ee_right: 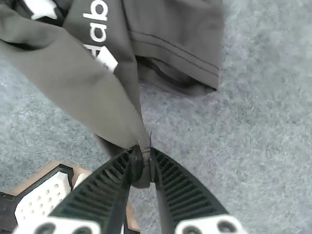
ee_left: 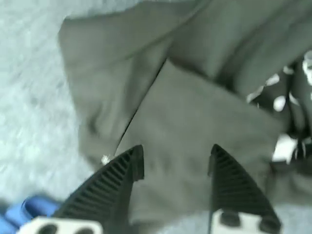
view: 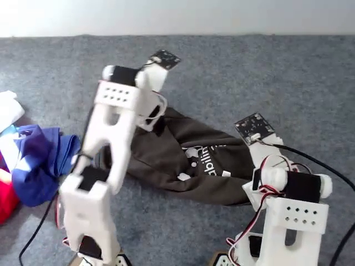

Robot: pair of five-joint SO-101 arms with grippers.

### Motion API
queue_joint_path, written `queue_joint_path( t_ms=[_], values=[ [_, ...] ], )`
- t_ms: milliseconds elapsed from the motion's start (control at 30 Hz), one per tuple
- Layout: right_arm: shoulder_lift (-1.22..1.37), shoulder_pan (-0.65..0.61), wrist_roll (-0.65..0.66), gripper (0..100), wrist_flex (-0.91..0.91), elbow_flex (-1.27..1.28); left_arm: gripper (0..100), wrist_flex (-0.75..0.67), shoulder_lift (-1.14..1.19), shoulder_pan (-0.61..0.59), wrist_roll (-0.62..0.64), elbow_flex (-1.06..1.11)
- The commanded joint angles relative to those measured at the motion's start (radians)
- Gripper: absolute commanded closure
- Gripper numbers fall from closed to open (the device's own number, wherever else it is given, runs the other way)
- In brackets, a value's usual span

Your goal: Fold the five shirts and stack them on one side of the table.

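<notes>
Arms: 2, namely left arm and right arm.
Grippers: 2, namely left gripper and right gripper.
Small black boards on wrists: 2, namely left board and right board.
Dark shirt, white print: 1.
Pile at table edge, by colour: blue garment 1; red garment 1; white garment 1. Exact number of pieces in pile cannot be told.
Black cables: 2, namely left cable and right cable.
Grey table cover: 1.

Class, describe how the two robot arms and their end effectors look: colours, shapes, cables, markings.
The left arm and right arm are white plastic shells with rows of small holes, black servo blocks and black cables. The left end effector and right end effector have black, ribbed, tapering fingers on white bases.
</notes>
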Motion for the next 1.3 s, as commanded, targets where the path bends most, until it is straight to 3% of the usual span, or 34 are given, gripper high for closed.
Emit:
queue_joint_path(
  t_ms=[0,133,333,733,867,1267],
  values=[
    [-0.012,0.024,0.014,98.9,0.015,-0.009,78,0.029,0.19,0.014,0.021,-0.269],
    [-0.012,0.027,0.011,98.9,0.015,-0.009,78,0.028,0.325,0.015,0.021,-0.395],
    [-0.012,0.027,0.009,98.9,0.015,-0.009,78,0.028,0.425,0.025,0.021,-0.41],
    [-0.012,0.027,0.009,98.9,0.015,-0.009,94,0.026,0.451,0.095,0.015,-0.384],
    [-0.012,0.027,0.009,98.9,0.015,-0.009,98,0.028,0.434,0.104,0.015,-0.398],
    [-0.012,0.027,0.009,98.9,0.004,-0.009,99,0.028,0.157,0.051,0.014,-0.286]
  ],
)
